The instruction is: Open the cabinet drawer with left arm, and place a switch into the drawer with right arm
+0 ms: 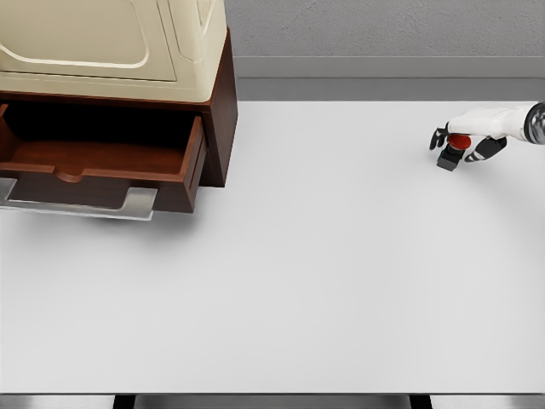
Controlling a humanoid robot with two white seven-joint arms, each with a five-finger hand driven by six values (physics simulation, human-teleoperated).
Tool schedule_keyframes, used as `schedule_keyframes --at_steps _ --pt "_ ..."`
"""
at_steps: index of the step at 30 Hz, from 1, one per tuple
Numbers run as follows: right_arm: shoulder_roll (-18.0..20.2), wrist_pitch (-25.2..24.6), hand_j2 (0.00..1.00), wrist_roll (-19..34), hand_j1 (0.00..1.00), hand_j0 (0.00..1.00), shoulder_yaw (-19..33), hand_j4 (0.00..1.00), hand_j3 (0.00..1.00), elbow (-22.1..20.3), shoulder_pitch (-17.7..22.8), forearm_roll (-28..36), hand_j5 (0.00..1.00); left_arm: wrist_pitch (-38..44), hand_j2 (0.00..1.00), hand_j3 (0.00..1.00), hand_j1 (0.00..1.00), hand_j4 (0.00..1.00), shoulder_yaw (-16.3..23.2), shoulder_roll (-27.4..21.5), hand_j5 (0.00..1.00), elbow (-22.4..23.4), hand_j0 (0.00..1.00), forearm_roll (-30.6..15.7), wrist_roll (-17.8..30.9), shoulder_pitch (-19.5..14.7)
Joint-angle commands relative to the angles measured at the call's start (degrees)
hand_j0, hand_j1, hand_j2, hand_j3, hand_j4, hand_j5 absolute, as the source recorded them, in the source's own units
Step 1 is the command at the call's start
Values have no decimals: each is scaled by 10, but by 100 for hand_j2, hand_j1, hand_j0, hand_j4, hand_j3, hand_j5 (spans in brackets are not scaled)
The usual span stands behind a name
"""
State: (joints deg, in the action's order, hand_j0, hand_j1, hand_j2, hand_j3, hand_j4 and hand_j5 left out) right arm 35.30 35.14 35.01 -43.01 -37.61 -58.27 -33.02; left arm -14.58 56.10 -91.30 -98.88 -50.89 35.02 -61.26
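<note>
The dark wooden cabinet stands at the upper left of the white table, and its drawer is pulled out, showing a bare brown inside and a silver handle along its front. At the far right my right hand reaches in from the right edge, its dark fingers still open around a small switch with a red button and a black base, resting on the table. My left arm is out of view.
A cream-coloured appliance sits on top of the cabinet. The white table stretches between the drawer and my right hand. A grey wall runs behind the table.
</note>
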Motion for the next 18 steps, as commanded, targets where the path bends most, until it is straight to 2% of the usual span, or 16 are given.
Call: schedule_keyframes --at_steps 1,6,7,11,13,18 --pt "0 -1 69 0 69 69 1 69 69 0 0 2 69 1 100 100 100 100 0 0 100 0 100 -4 0 0" --pt "0 -1 69 0 69 69 1 69 69 0 0 2 69 1 100 100 100 100 0 0 100 0 100 -4 0 0" --pt "0 -1 63 0 63 63 1 63 63 0 0 2 63 1 100 100 100 100 0 0 100 0 100 -4 0 0" --pt "0 -1 61 0 61 61 2 61 61 0 0 2 61 1 100 100 100 100 0 0 100 0 100 -4 0 1" --pt "0 -1 56 0 56 56 3 56 56 1 0 2 56 1 100 100 100 100 0 0 100 0 100 -4 0 0" --pt "-1 -1 54 0 54 54 3 54 54 0 0 3 54 1 100 100 100 100 0 0 100 0 100 -4 0 0"
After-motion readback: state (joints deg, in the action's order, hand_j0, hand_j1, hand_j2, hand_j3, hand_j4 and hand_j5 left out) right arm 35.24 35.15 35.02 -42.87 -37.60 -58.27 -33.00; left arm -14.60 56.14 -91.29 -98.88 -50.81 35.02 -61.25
